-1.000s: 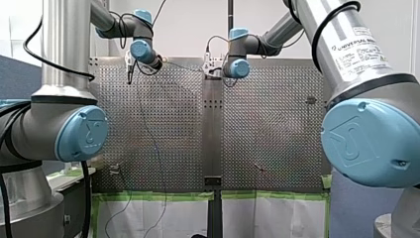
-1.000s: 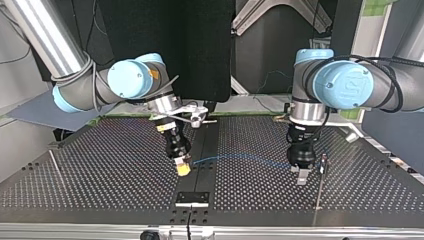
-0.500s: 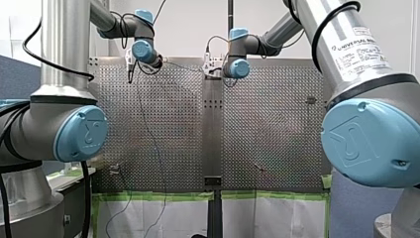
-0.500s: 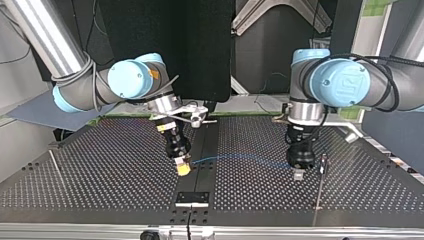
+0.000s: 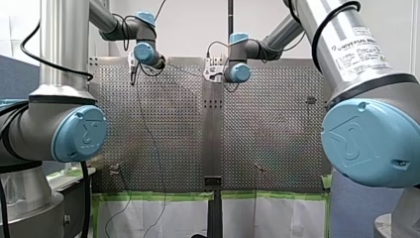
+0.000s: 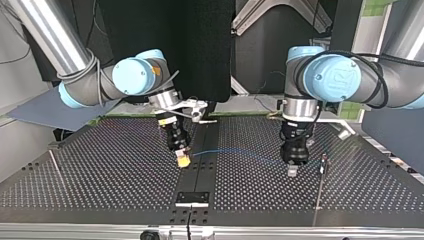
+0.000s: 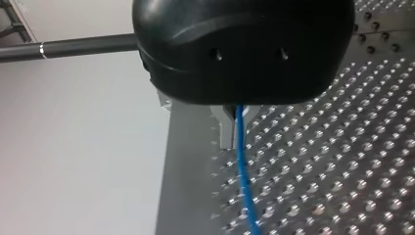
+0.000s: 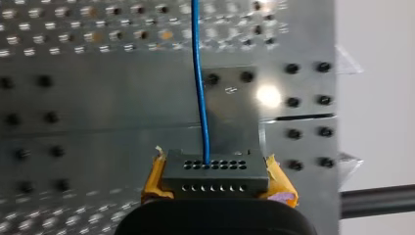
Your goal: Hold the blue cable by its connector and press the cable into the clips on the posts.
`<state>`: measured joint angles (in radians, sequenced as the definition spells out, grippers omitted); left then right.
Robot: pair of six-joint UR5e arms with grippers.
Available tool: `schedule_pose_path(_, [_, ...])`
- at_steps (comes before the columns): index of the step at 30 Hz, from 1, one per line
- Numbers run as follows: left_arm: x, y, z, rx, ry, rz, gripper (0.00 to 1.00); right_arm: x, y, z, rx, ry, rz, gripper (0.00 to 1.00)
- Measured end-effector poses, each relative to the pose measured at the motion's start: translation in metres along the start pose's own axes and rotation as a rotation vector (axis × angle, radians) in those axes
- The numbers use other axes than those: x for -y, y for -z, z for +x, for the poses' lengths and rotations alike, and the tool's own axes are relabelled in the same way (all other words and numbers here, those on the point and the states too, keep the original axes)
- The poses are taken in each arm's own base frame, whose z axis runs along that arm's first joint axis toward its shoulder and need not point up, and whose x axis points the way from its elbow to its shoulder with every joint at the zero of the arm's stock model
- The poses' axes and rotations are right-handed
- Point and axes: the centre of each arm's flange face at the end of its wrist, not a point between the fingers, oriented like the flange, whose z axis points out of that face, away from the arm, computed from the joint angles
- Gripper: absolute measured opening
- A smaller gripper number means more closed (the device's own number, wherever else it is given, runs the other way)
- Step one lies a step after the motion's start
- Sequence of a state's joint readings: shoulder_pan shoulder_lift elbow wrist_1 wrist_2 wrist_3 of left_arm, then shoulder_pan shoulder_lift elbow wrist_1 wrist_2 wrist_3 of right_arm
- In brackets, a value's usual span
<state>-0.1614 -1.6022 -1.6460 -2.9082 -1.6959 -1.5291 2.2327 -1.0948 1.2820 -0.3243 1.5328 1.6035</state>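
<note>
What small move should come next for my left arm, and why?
Probably shift the left gripper away from the thin post beside it. Its jaws pinch the blue cable, the right gripper holds the connector, and the cable spans between them, not yet clipped.

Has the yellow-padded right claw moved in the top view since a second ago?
Yes. My right claw shifted away from the small black rectangular plate, toward the view's top.

Both arms are silver tubes with grey joints and pale blue round caps [image 5: 364, 141]. My right arm [image 5: 346, 27] bears a white label [image 5: 360, 52] reading UNIVERSAL ROBOTS and a looped black cable [image 5: 324, 20]. My left gripper [image 7: 234, 139] has a rounded black housing [image 7: 244, 49] and metal fingers [image 7: 225, 132]. My right gripper [image 8: 215, 171] has yellow pads [image 8: 281, 183].
</note>
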Motion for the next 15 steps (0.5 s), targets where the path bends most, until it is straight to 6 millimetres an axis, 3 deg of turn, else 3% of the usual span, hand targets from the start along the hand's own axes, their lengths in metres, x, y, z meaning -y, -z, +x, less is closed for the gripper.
schedule_pose_path(15, [0.04,0.015,0.099,-0.102,-0.046,0.028,0.0,-0.023,0.02,-0.047,0.013,-0.04,-0.135,0.0])
